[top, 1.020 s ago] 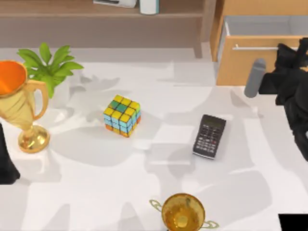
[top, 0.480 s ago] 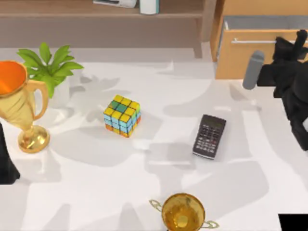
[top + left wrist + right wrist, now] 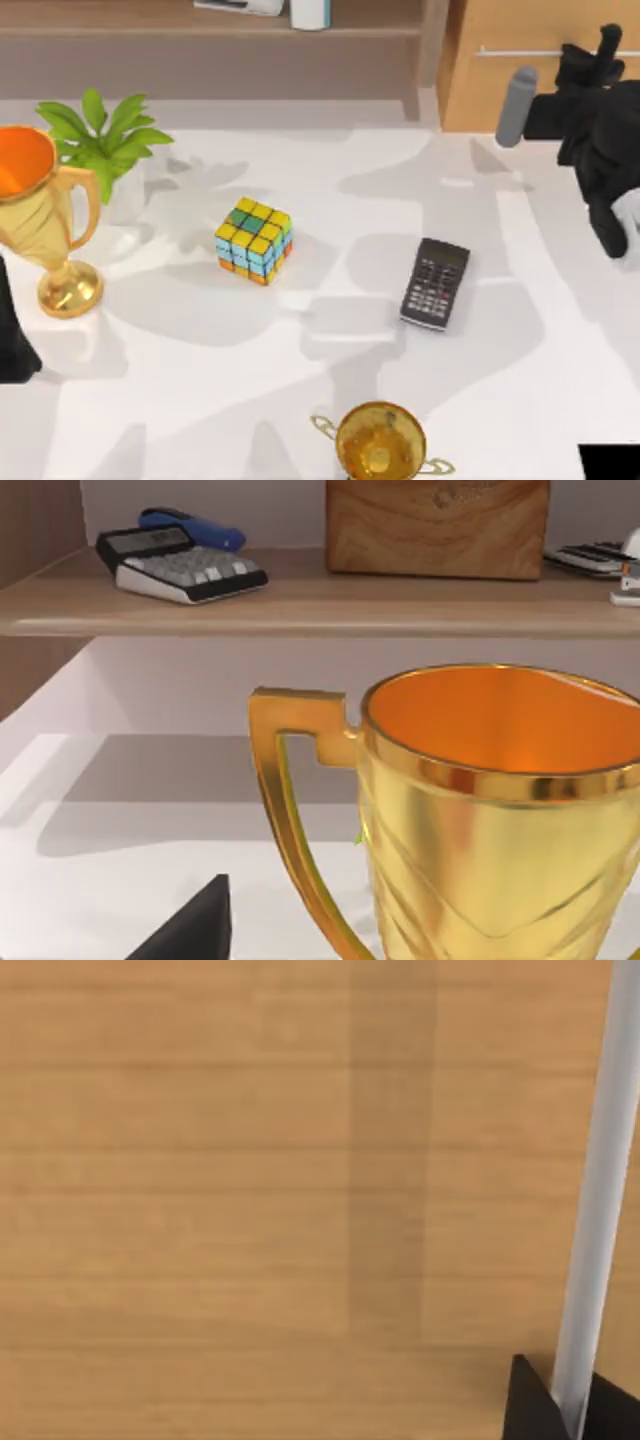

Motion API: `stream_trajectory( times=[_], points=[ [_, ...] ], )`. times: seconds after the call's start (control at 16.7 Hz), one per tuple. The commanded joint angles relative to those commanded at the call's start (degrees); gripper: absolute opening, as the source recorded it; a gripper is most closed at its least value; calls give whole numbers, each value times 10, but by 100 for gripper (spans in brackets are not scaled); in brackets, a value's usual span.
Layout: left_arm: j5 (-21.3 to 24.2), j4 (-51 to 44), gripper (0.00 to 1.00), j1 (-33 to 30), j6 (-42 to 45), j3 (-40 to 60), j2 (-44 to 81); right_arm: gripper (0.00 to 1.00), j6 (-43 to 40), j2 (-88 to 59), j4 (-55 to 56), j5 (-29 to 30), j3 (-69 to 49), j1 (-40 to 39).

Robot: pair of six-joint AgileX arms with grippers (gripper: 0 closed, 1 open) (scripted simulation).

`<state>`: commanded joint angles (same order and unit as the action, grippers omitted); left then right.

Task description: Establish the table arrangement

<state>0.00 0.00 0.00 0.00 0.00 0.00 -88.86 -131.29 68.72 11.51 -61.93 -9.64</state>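
White tabletop (image 3: 300,400): fills the top view, fixed, rigid, smooth, likely slippery; nothing to grasp, work the items on it. Items: cube (image 3: 254,240) ctr-left; calculator (image 3: 436,283) at 3 o'clock of it; trophies (image 3: 40,225) at 9 and (image 3: 380,440) at 6; plant (image 3: 100,135) at 10. Right gripper (image 3: 600,60) at 2 o'clock, at drawer handle (image 3: 595,1190) on cabinet front (image 3: 250,1160); finger opening: can't tell. Left arm (image 3: 12,340) parked at 8.

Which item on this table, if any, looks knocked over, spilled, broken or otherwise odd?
Nothing stands out. Both trophies stand upright, the cube and calculator lie flat on the table, and the plant is upright. The right hand is at the drawer handle.
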Motion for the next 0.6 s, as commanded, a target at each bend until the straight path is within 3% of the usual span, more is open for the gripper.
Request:
stream_trajectory(
  times=[0.3, 0.6],
  points=[
    [0, 0, 100, 0, 0, 0, 0, 0, 0, -6, -8, -2, -13, 1],
    [0, 0, 100, 0, 0, 0, 0, 38, 0, -6, -8, -2, -13, 1]
  ],
)
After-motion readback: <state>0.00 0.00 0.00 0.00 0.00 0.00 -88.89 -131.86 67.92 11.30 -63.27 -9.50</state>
